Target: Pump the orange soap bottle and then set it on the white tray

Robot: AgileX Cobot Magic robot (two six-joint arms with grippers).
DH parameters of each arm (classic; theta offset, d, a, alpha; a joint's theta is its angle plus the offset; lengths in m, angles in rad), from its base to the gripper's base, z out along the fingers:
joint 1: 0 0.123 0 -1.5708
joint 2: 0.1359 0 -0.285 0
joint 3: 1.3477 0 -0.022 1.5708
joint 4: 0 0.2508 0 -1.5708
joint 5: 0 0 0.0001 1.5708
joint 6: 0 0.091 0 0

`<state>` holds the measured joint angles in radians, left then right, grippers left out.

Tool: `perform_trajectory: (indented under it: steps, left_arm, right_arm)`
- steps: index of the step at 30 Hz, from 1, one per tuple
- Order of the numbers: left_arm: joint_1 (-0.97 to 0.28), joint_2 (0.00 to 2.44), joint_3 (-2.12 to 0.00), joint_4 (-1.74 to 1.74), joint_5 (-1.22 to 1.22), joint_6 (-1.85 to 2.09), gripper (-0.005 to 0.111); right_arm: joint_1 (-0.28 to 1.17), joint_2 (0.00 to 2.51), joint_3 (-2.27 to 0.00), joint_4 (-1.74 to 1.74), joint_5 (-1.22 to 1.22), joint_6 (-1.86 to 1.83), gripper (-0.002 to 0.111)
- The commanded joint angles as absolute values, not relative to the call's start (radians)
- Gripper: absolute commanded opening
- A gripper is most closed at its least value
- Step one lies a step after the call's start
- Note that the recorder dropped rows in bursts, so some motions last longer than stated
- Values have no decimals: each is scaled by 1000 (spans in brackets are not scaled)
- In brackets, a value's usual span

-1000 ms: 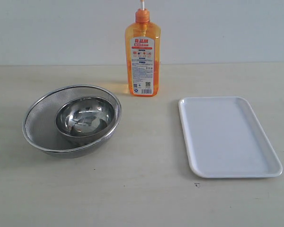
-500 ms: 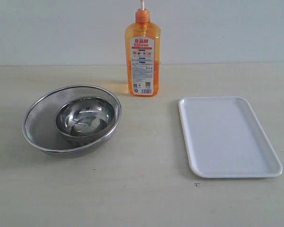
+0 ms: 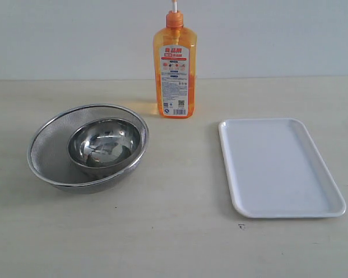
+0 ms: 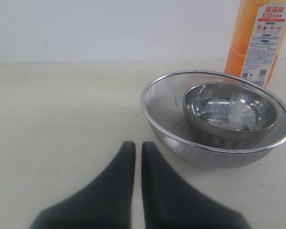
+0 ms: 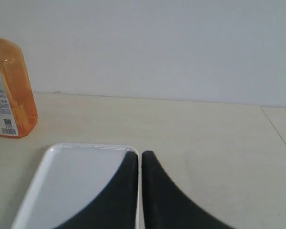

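A pale tabletop [image 3: 174, 243] in front of a plain light wall, seen from the exterior camera. The orange soap bottle [image 3: 174, 69] stands upright at the far edge of the table, near the middle of the scene, its long axis vertical and its printed label facing the camera. Its white stem runs out of the top of the picture, so the pump head cannot be seen whole.

To the near right of the bottle, well apart from it, lies the white tray [image 3: 278, 168], flat on the table with nothing on it. To the near left sits a mesh strainer [image 3: 46, 150] with a steel bowl [image 3: 104, 142] nested inside; the bowl appears to hold nothing.

Neither arm shows in the exterior view. The left gripper [image 4: 137, 145] hovers low over bare table with its dark fingers drawn together and nothing between them; the strainer and bowl lie ahead of it, and the bottle stands beyond them. The right gripper [image 5: 139, 155] has its jaws closed and empty, held high, short of the tray's near side, with the bottle farther off past the tray's far corner.

The bottle looks roughly equally far from both grippers, though this is hard to judge. Either must reach forward and upward to press the pump from above.
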<state>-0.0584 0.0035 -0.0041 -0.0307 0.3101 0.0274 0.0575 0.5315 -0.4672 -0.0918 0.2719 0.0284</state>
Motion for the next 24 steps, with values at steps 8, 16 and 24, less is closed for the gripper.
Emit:
perform_trajectory:
  steps: [8, 16, 24]
  left_arm:
    - [-55, 0, 0, -41, 307, 16, 5]
    - [-55, 0, 0, -41, 307, 16, 5]
    - [-55, 0, 0, -41, 307, 16, 5]
  right_arm:
    - [49, 533, -475, -74, 236, 45, 0]
    - [49, 556, -475, -62, 146, 58, 0]
    - [49, 705, -480, -62, 92, 58, 0]
